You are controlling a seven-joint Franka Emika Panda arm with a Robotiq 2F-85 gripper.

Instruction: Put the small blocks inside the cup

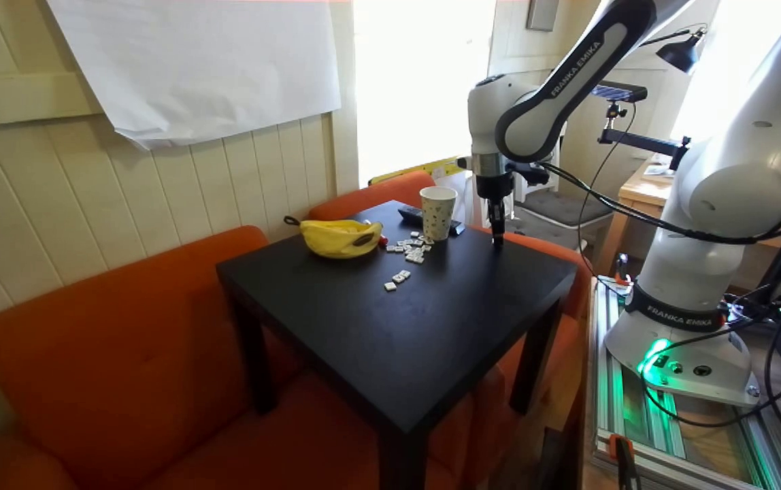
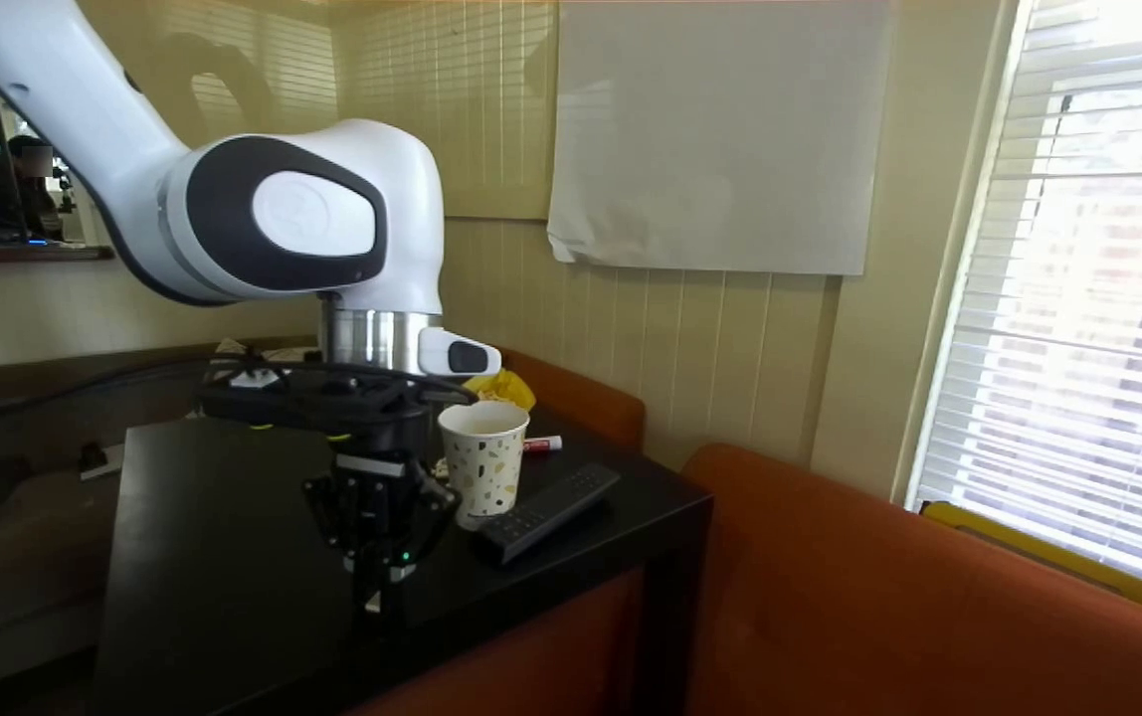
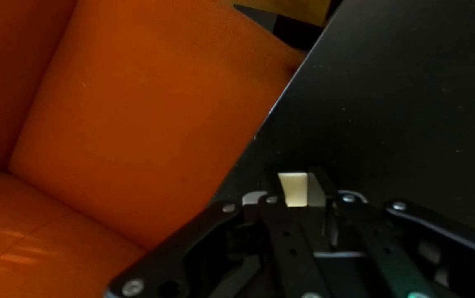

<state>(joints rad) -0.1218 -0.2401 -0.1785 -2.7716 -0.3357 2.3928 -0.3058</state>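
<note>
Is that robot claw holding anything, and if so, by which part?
Yes: the gripper has one small pale block pinched at its tips, seemingly by two opposite sides, with a pale face showing in the wrist view.

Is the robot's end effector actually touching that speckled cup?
Apart. In an exterior view, a plain gap separates the end effector from the speckled cup, with some of the dark table showing between them.
</note>
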